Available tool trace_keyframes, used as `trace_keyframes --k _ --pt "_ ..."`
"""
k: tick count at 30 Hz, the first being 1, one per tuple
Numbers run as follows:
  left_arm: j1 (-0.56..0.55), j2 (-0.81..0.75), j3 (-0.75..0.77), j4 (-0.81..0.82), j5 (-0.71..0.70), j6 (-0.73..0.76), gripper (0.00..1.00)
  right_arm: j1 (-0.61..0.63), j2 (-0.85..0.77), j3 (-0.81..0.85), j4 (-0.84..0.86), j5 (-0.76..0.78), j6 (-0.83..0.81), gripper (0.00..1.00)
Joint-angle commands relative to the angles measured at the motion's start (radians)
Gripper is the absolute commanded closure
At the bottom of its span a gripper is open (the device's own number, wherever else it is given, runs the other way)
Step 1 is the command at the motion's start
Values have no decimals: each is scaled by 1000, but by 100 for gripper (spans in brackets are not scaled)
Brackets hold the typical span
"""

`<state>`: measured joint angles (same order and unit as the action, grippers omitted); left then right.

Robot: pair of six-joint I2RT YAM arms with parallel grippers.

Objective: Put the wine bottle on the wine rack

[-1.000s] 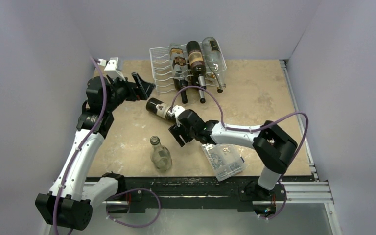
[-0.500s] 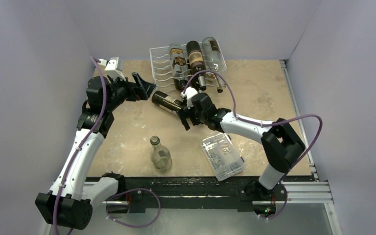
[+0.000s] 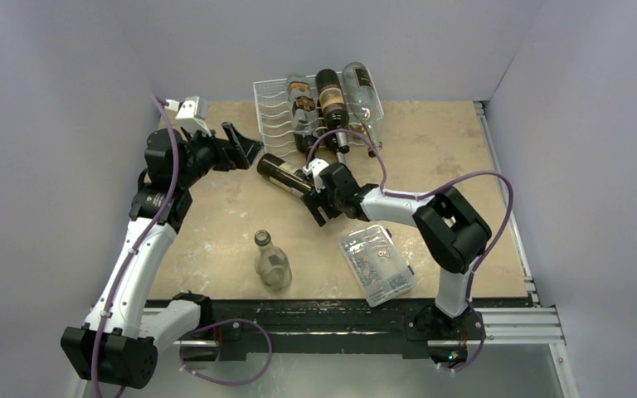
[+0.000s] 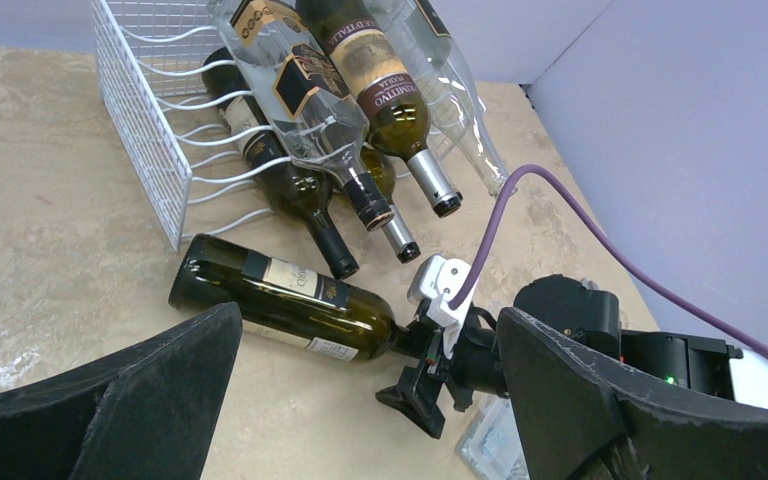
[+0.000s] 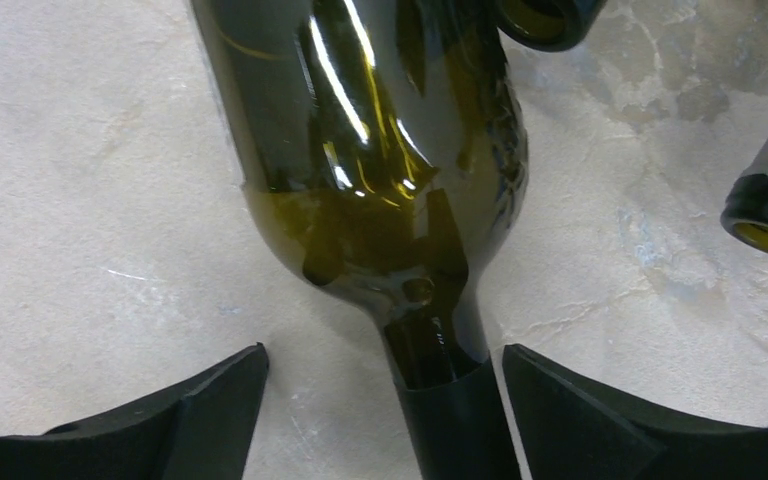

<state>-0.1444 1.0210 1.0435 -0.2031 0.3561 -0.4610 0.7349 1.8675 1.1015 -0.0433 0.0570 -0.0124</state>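
1. The table (image 3: pixel 448 157) is carrying every item.
2. The wine rack (image 3: pixel 275 116) is standing at the far edge, with several bottles (image 3: pixel 332 95) lying in its cradles, necks pointing toward the arms.
3. The clear plastic box (image 3: pixel 375 264) is holding small parts near the front edge.
4. The wine bottle (image 3: pixel 282 172) is lying on its side on the table, just in front of the rack.
5. The clear glass bottle (image 3: pixel 271 261) is standing upright.
6. The right gripper (image 5: pixel 384 385) is straddling the wine bottle's neck, fingers apart.
7. The left gripper (image 3: pixel 247 146) is hovering spread wide, empty.

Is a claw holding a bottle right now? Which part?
No. The right claw is open around the neck of the dark bottle, not squeezing it.
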Motion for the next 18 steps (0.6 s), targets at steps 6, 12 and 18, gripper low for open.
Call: trace_keyframes --k 6,12,18 --pt "17 1 43 46 30 -26 0 90 -11 -12 52 96 86 38" --pt "18 5 39 59 47 -32 0 106 15 -7 100 107 89 41" --pt "19 9 38 56 42 -28 0 107 95 68 85 112 98 36"
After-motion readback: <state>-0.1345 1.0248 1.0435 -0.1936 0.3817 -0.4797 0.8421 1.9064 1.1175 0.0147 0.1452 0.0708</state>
